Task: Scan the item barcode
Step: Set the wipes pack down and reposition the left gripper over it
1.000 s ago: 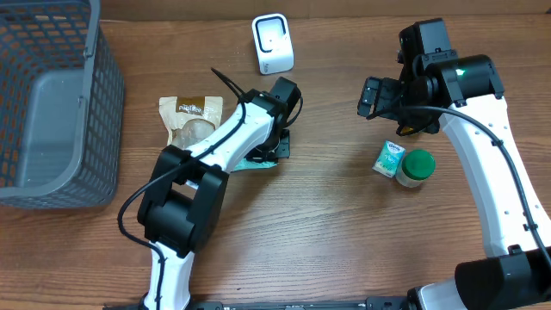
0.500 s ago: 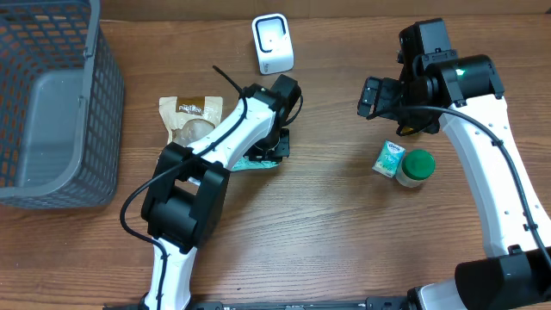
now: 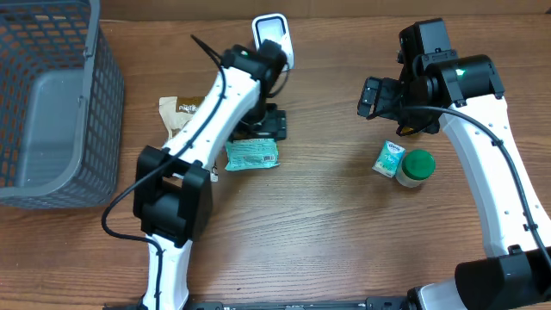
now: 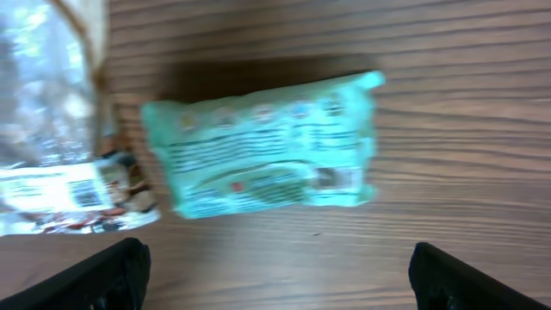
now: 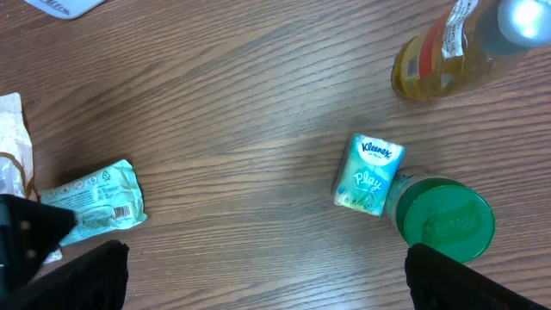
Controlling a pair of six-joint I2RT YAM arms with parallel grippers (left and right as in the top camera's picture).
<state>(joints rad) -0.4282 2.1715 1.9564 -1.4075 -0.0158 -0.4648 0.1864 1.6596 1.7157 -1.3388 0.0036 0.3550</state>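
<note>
Beside teal packet [image 3: 252, 154], snack bag [image 3: 176, 108] (half-hidden)

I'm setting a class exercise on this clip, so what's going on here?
The left hand is open above a teal packet lying flat on the table, not holding it. The right hand, also open, hangs near a tissue pack and a green-lidded jar. No item is held up to the white scanner.

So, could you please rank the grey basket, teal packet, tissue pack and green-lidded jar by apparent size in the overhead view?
Largest: grey basket.
Next: teal packet.
Then tissue pack and green-lidded jar, which look too alike to rank.
</note>
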